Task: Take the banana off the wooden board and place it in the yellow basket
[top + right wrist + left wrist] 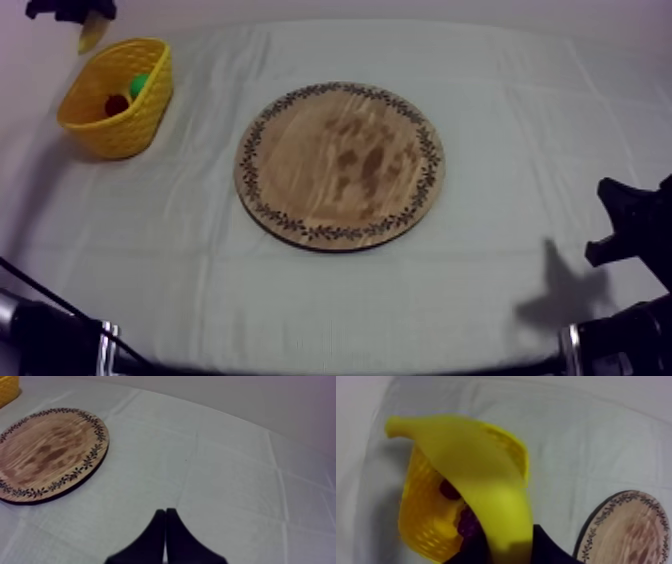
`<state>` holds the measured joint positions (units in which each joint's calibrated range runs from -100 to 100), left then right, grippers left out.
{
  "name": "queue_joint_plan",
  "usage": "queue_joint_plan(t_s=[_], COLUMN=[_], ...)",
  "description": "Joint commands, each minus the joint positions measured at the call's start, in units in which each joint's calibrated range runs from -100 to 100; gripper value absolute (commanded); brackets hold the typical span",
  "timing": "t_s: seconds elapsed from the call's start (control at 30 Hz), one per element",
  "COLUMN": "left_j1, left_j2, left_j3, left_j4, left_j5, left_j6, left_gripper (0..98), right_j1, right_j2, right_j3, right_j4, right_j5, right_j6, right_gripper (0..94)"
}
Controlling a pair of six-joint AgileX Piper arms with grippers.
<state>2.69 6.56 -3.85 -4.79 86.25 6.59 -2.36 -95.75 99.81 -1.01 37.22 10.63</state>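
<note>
Over the far rim of the yellow basket (120,130) hangs the banana (481,491), clear of the wicker and not yet inside it; from the left wrist view its long yellow body crosses the basket's mouth with the stalk end pointing away from the gripper. My left arm comes in beyond the basket from the table's far corner, and the left gripper (75,12) sits above that rim with a yellow tip of the banana poking out beneath it. Its black fingers (551,551) are opening round the banana's near end, letting it go. Inside the basket lie a small red fruit (117,103) and a green fruit (140,82), with a dark purple shape beside the red one that I cannot identify. The round wooden board (340,165) lies bare on the cloth (500,100), off to one side of the basket and apart from it. Well away from the basket, past the board, my right arm is low at the table's edge; the right gripper (165,513) hovers over bare cloth, fingers pressed together into a narrow wedge with nothing between them.
</note>
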Motion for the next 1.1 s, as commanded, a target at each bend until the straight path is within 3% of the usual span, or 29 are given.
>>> queue_joint_plan(t_s=[0.0,0.23,0.33,0.43,0.53,0.93,1.07], left_j1=[-0.93,-2.37,-2.75,-2.81,-2.31,0.2,1.73], left_j2=[0.92,1.18,0.27,-1.71,-5.69,-29.42,-38.43], left_j3=[0.94,5.15,6.69,7.6,8.3,16.16,22.75], left_j4=[0.19,0.74,0.79,0.71,0.56,-0.26,-0.7], left_j5=[-0.65,-1.8,-1.85,-2.12,-3.29,-9.29,-11.47], left_j6=[0.01,1.08,1.14,1.12,1.25,-0.78,-0.6], left_gripper=[29.1,67.1,73.9,73.3,66.8,14.0,3.6], right_j1=[-0.02,-0.02,-0.04,-0.08,-0.09,-0.09,-0.09], right_j2=[0.0,0.0,0.0,0.0,0.0,0.0,0.0], right_j3=[-0.03,-0.03,-0.03,-0.03,-0.03,-0.03,-0.03], right_j4=[0.01,0.01,0.01,0.01,0.01,0.01,0.01], right_j5=[0.04,0.04,0.04,0.04,0.04,0.04,0.04], right_j6=[0.04,0.12,0.14,0.14,0.14,0.19,0.19], right_gripper=[0.3,0.3,0.3,0.3,0.3,0.3,0.3])
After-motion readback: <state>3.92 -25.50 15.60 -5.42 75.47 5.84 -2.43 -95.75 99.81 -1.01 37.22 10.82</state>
